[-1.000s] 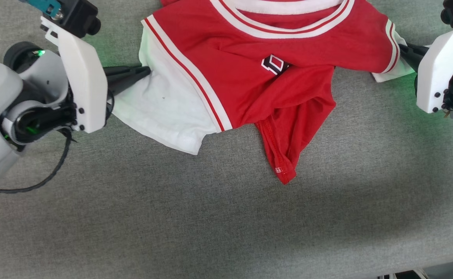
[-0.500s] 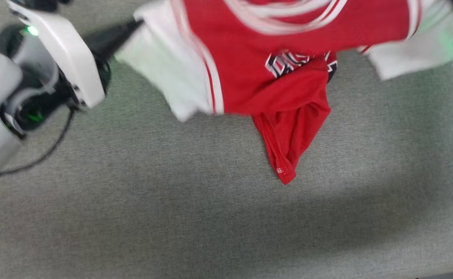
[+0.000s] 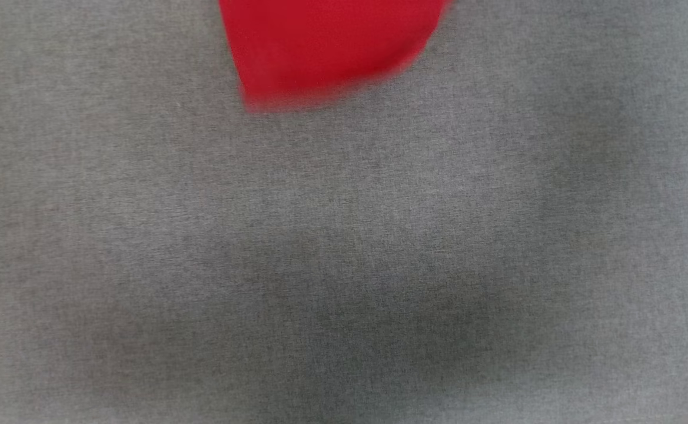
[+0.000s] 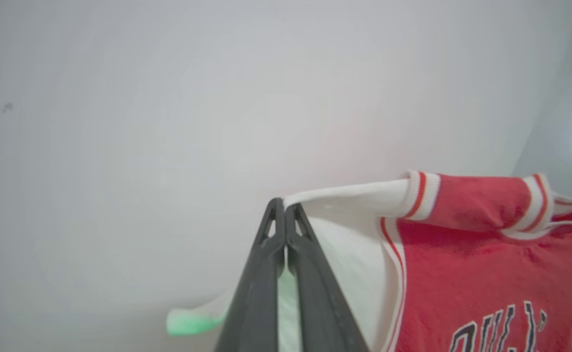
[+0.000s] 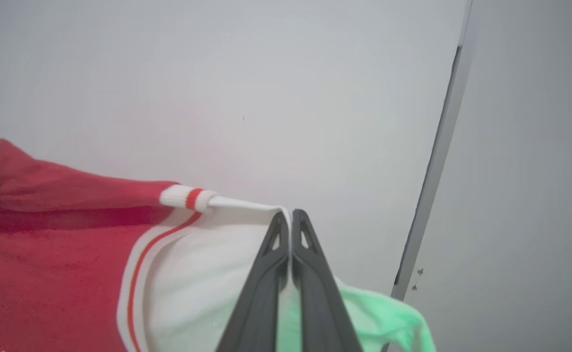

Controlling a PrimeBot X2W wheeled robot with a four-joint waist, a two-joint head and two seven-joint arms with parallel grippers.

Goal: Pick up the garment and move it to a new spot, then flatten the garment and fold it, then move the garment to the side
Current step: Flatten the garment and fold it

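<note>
The garment (image 4: 471, 254), a red jersey T-shirt with white sleeves and dark chest lettering, hangs stretched between both grippers in front of a pale wall. In the left wrist view my left gripper (image 4: 284, 206) is shut on the white cloth of one sleeve. My right gripper (image 5: 290, 216) is shut on the white cloth of the other sleeve (image 5: 217, 254). In the head view a blurred red lower part of the garment (image 3: 326, 47) hangs at the top edge above the grey table (image 3: 344, 265).
The grey fabric-covered table spreads across the head view. A pale wall (image 4: 168, 122) stands behind the lifted garment, and a dark vertical seam (image 5: 437, 161) runs down the wall in the right wrist view.
Both grippers have raised the garment off the table and out past the top of the head view; only its blurred red lower part still hangs there. The sleeves stay gripped.
</note>
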